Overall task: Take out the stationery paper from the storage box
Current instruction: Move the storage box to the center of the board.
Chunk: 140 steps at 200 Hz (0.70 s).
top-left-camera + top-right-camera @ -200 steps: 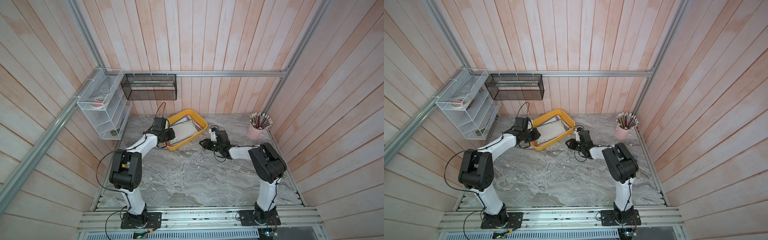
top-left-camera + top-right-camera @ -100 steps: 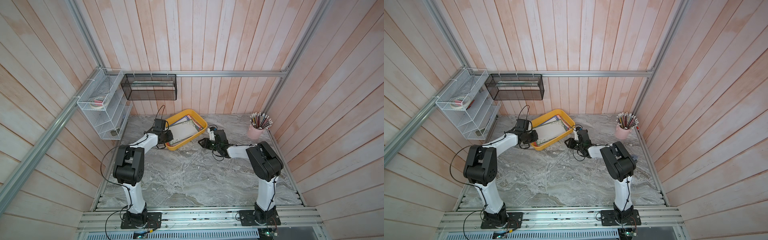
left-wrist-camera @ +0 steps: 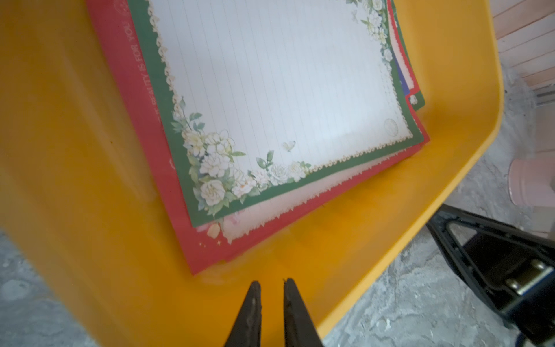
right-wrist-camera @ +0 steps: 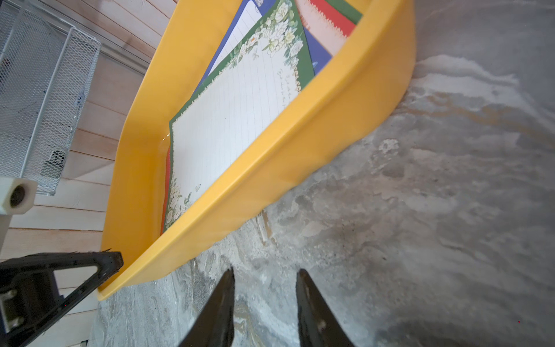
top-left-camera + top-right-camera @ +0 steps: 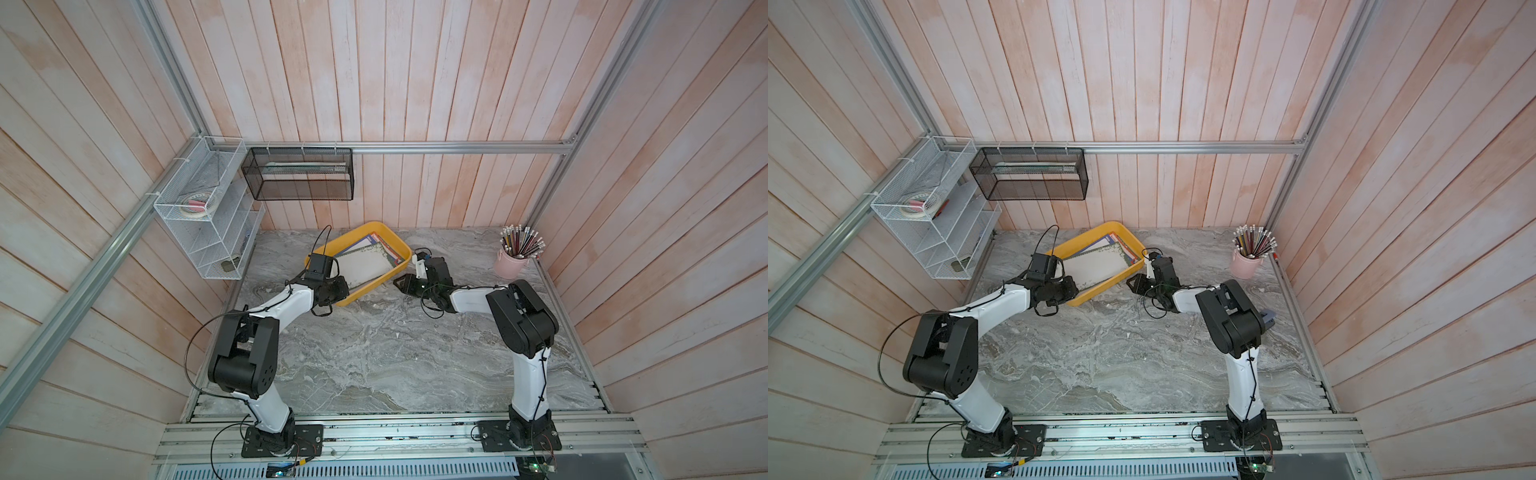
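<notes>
Pale, pink-washed wooden planks [image 5: 374, 83] line the back and both side walls, framed by aluminium rails [image 5: 457, 146]. The worktop [image 5: 374, 353] is grey veined marble, softly and evenly lit. Above its far left corner hang a white wire rack [image 5: 199, 241] and, beside it, a black mesh basket [image 5: 299, 187] — a pink pencil cup [image 5: 511, 266] stands at the far right corner.

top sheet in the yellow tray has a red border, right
No. The top sheet in the yellow tray has a green border; a red-bordered sheet lies under it. The left wrist view shows this.
</notes>
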Each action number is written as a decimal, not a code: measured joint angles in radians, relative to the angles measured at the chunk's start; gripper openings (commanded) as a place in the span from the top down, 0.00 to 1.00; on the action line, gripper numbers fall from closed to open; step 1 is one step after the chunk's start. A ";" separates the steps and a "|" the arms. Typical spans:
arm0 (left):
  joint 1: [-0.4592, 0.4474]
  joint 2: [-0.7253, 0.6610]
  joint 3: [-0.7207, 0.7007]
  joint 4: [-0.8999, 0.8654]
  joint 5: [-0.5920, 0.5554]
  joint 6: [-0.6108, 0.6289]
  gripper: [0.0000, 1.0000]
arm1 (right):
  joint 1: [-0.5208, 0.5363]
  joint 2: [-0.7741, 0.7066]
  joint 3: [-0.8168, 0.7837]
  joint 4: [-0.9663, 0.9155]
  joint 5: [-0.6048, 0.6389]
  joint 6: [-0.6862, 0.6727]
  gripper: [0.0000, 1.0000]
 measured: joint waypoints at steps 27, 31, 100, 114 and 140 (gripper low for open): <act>-0.024 -0.062 -0.078 0.026 0.028 -0.037 0.82 | 0.007 0.000 0.000 -0.015 -0.007 0.000 0.64; -0.028 -0.069 -0.089 0.031 0.034 -0.041 0.82 | 0.008 0.000 0.000 -0.016 -0.008 0.000 0.63; -0.055 -0.172 -0.159 0.015 0.071 -0.080 0.81 | 0.016 -0.048 -0.060 -0.021 -0.006 -0.001 0.63; -0.055 -0.184 -0.142 -0.011 0.051 -0.060 0.81 | 0.016 -0.055 -0.064 -0.022 -0.006 -0.001 0.63; -0.053 -0.161 -0.063 -0.060 -0.058 0.009 0.82 | 0.016 -0.058 -0.065 -0.024 -0.002 -0.003 0.63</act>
